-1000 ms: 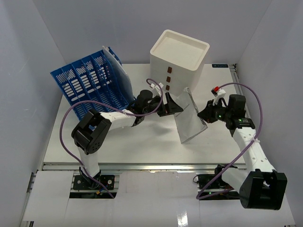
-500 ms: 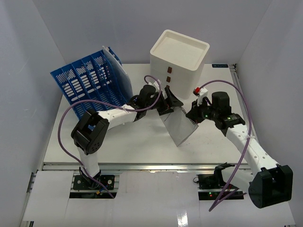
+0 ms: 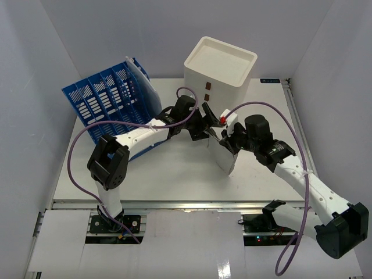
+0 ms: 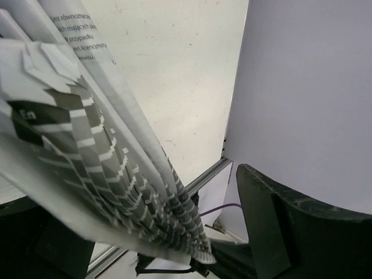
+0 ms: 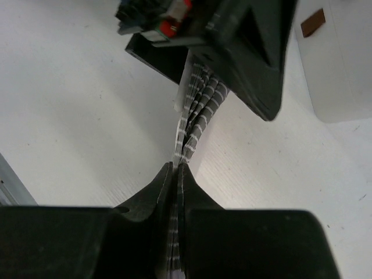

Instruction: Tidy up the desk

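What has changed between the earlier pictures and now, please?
The right gripper, shut on the folded paper, carried it left, toward the left gripper. That gripper is open, with its jaws on either side of the paper's edge. The blue file rack and the cream drawer box did not move.

Bright, even light; blurry foregrounds.

Robotics lab test cell: a left arm [image 3: 136, 141] and a right arm [image 3: 305, 183] stand bolted side by side at a silver rail [image 3: 174, 204] along the near edge of a white worktop [image 3: 174, 174], boxed in by plain pale walls [image 3: 29, 70]. Purple cables [image 3: 258, 103] loop from both arms. Office props serve as test pieces: a blue file rack [image 3: 110, 102], a cream drawer box [image 3: 218, 72], printed sheets [image 3: 224, 157].
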You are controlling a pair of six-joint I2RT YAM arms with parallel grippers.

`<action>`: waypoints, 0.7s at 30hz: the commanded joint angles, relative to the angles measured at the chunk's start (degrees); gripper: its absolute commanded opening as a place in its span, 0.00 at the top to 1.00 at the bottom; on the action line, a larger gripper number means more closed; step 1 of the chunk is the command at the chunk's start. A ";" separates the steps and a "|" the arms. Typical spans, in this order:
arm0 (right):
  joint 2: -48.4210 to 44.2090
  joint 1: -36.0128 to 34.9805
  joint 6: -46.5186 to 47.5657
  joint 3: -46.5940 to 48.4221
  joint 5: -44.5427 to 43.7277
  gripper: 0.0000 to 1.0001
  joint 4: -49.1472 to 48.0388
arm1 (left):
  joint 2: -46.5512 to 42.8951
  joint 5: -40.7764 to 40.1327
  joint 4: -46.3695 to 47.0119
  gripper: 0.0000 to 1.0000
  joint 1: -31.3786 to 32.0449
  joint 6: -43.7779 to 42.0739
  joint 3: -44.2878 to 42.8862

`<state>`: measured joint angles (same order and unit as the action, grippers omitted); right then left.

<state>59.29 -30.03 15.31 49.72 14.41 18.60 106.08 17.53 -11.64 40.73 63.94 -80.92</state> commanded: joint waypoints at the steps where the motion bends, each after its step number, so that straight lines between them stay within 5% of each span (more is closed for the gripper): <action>1: -1.11 -5.39 7.59 5.74 -2.68 0.92 -2.47 | -1.40 1.32 -5.46 0.02 0.31 -1.36 -2.97; 4: 0.07 -8.12 10.16 5.55 -3.05 0.92 -2.24 | -1.86 2.06 -6.30 0.02 0.31 -2.78 -1.67; 6: 0.78 -9.92 11.46 5.25 -2.78 0.92 -2.08 | -2.12 3.44 -6.45 0.12 0.31 -4.62 -1.16; 12: 1.61 -10.49 13.34 4.25 -1.14 0.92 -1.86 | -2.94 6.95 -6.20 0.83 0.31 -8.82 -0.82; 15: 0.99 -10.49 16.06 3.98 0.60 0.89 -0.13 | -3.79 10.90 -4.28 0.95 0.31 -11.82 0.52; 18: -0.13 -10.57 20.98 4.07 0.70 0.46 2.46 | -7.15 17.89 5.62 1.00 0.31 -14.50 6.98; 21: -2.91 -10.21 25.39 5.05 1.23 0.21 5.84 | -9.98 20.83 12.33 1.00 0.23 -17.74 11.19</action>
<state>60.43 -40.58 32.45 52.37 14.49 21.32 103.61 28.58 -10.09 40.61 52.39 -74.06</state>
